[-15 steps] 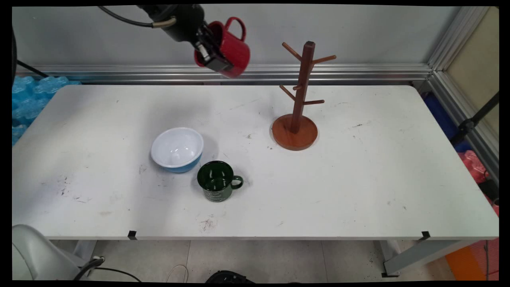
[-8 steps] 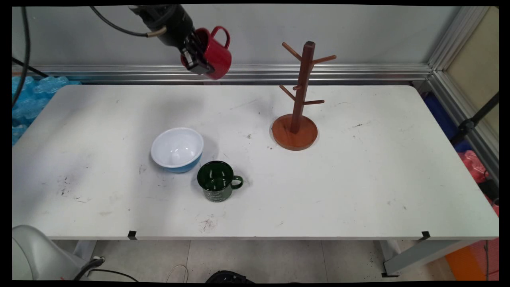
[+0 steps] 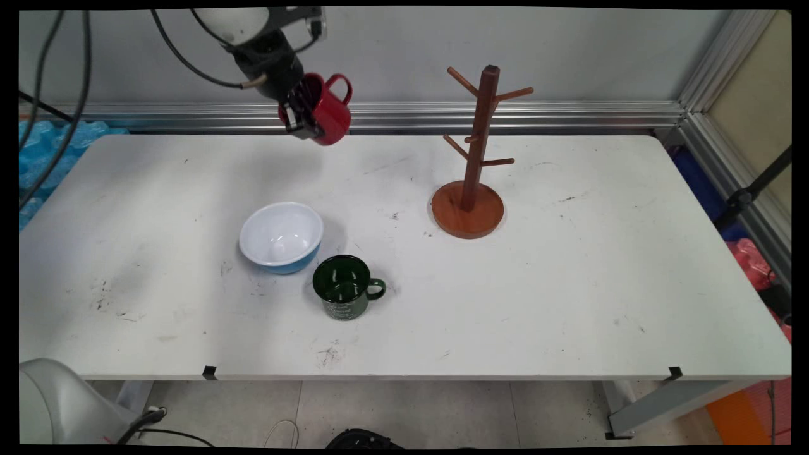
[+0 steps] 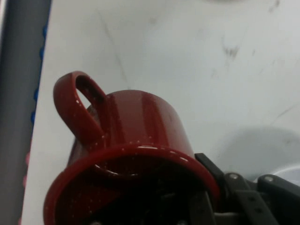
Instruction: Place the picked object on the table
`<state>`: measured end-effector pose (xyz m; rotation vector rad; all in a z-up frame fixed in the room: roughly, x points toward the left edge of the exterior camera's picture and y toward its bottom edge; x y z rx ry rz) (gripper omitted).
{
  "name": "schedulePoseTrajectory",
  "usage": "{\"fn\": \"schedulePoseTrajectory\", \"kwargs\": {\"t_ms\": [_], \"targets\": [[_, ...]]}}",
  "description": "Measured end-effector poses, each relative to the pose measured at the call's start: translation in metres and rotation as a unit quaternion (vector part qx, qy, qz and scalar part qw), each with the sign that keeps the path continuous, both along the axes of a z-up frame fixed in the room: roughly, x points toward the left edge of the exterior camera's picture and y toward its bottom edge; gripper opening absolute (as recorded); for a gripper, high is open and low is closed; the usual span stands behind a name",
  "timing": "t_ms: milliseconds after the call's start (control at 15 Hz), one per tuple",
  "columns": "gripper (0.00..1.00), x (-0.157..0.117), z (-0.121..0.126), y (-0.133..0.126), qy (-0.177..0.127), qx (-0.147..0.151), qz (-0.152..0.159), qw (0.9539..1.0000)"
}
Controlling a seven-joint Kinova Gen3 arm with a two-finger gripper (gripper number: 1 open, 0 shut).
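A red mug (image 3: 328,110) hangs in the air over the table's far edge, left of centre, and my gripper (image 3: 302,117) is shut on its rim. The mug is tilted, its handle (image 3: 340,85) pointing up and right. In the hand view the red mug (image 4: 136,140) fills the lower half, handle (image 4: 77,108) to the upper left, with one finger (image 4: 211,171) against the outside of its wall. A wooden mug tree (image 3: 477,155) with bare pegs stands to the right on a round base.
A white bowl with a blue outside (image 3: 281,237) sits left of the table's middle. A dark green mug (image 3: 344,287) stands upright just in front of it, handle to the right. Blue bubble wrap (image 3: 44,151) lies off the table's far left.
The gripper has carried the red mug left and down, away from the mug tree. The mug has turned more upright. Bowl, green mug and tree have not moved.
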<state>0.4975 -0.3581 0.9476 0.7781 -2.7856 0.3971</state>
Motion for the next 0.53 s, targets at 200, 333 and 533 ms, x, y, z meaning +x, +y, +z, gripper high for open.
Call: {"fn": "schedulePoseTrajectory", "kwargs": {"t_ms": [200,333,533], "targets": [[0.00,0.004,-0.026,-0.010,-0.031,0.017,-0.015,0.9992],[0.00,0.005,-0.039,-0.015,-0.048,0.027,-0.023,0.9982],[0.00,0.005,-0.059,-0.019,-0.072,0.045,-0.034,0.9958]]}}
